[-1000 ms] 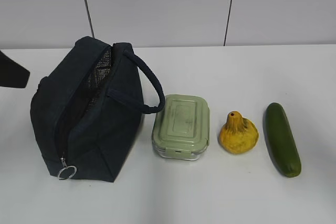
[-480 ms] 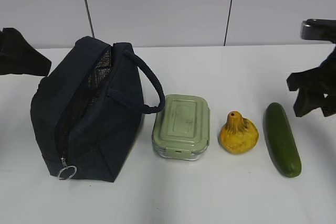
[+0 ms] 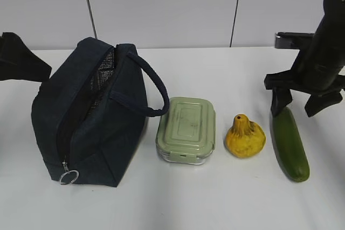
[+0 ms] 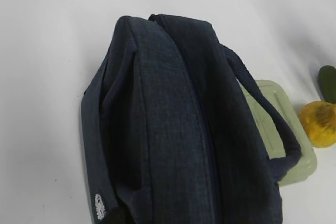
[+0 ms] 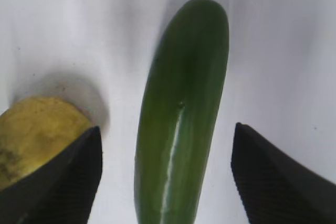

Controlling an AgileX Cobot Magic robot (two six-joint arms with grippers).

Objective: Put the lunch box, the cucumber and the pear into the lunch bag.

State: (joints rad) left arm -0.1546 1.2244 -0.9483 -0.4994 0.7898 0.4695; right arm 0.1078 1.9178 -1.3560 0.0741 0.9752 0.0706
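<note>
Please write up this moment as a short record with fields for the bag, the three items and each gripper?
bag: lunch bag lying on the table, zipper open, nothing visible inside
box: lunch box on the table, just right of the bag, lid on
pear: pear between box and cucumber, untouched
cucumber: cucumber lying flat, rightmost
right gripper: right gripper open, fingers either side of the cucumber's far end, not yet gripping
left gripper: fingers part open; camera looks down on the bag
</note>
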